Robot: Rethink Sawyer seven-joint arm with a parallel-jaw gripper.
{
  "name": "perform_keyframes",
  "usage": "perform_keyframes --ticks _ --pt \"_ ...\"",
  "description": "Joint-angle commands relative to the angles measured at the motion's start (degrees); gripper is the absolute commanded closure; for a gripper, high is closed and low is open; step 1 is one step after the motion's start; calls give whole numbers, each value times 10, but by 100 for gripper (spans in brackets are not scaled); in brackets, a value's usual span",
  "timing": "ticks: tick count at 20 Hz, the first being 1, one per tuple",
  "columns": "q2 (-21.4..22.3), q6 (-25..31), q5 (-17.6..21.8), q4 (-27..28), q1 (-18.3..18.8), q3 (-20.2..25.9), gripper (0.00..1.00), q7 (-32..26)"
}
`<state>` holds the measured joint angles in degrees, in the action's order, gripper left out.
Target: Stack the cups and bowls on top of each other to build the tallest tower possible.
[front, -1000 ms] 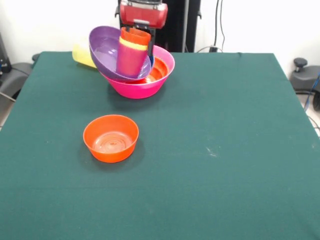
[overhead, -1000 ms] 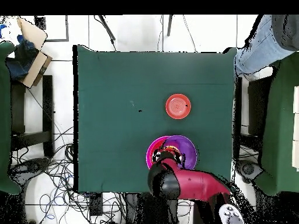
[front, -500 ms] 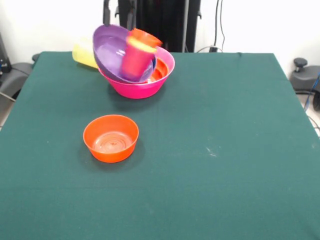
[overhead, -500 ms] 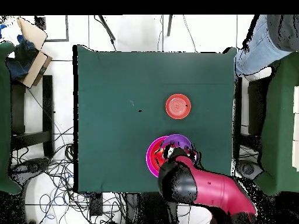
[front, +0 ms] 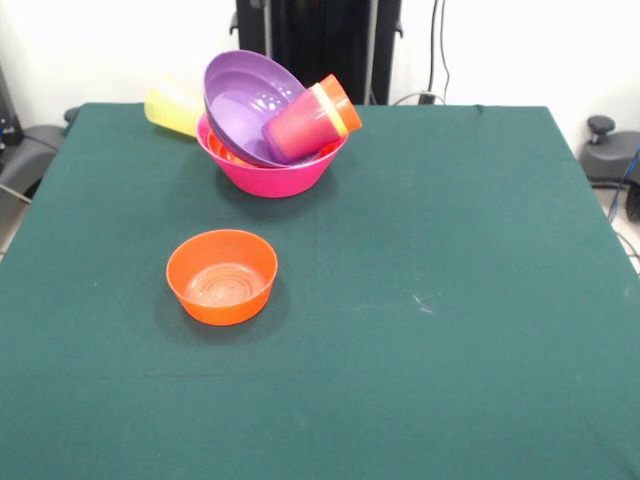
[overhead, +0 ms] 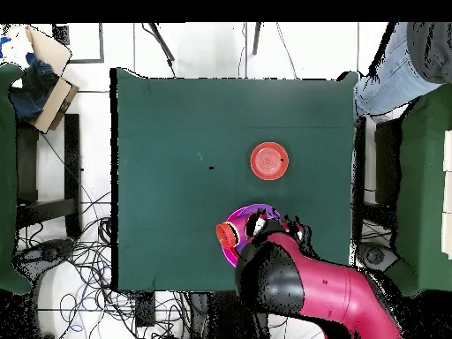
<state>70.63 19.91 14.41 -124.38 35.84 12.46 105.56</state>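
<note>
We see a pink bowl [front: 275, 175], purple bowl [front: 243, 102], orange bowl [front: 221, 276], yellow cup [front: 172, 108], green table [front: 450, 300].

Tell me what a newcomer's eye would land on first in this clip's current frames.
The pile at the table's far side: a pink bowl holding a steeply tilted purple bowl, with nested cups lying on their side against its rim. Next, a lone orange bowl standing upright on the green table, nearer the camera. In the overhead view, the red arm covers part of the pile.
</note>
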Motion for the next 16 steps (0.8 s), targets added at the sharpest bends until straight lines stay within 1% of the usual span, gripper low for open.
perform_keyframes --ticks 1,5,6,8,9,11,13,16 --pt "3 70 -8 -44 12 68 0 -65" --pt "11 87 -19 -42 28 86 0 -79" --pt "16 96 -24 -39 36 93 0 -89" --pt "20 128 -29 -7 63 111 0 -130" --pt "8 146 -22 29 84 124 0 -156" --pt "-52 165 6 96 120 151 0 -185" --pt "-94 168 35 140 138 168 0 -194" --pt "-134 165 66 182 156 186 0 -200"
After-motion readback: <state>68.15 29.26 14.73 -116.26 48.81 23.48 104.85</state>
